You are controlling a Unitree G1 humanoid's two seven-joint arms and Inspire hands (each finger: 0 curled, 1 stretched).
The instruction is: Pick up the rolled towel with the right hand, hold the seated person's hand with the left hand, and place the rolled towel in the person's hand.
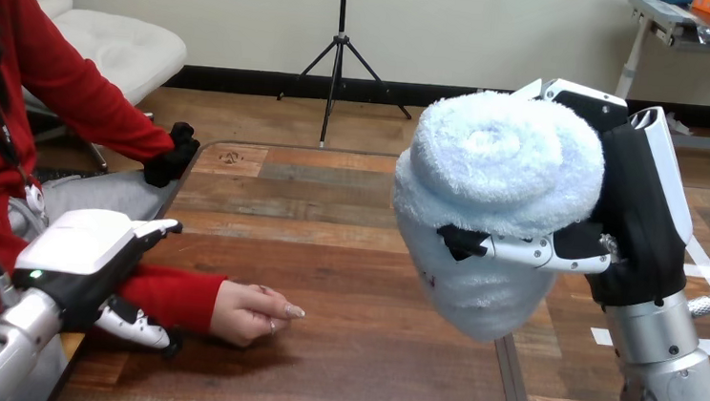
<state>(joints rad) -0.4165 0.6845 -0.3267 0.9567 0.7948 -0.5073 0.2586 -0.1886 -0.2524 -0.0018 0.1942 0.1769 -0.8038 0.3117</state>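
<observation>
Right hand (pixel 641 223) fingers (pixel 529 253) wrap the rolled towel (pixel 502 169), held above the table (pixel 349 353).

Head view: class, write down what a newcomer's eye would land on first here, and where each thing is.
The fluffy pale blue rolled towel strikes first, gripped by the right hand and raised above the table at the view's right. Next comes the person's hand, resting loosely curled on the table at lower left, with the left hand close by at its red sleeve.
</observation>
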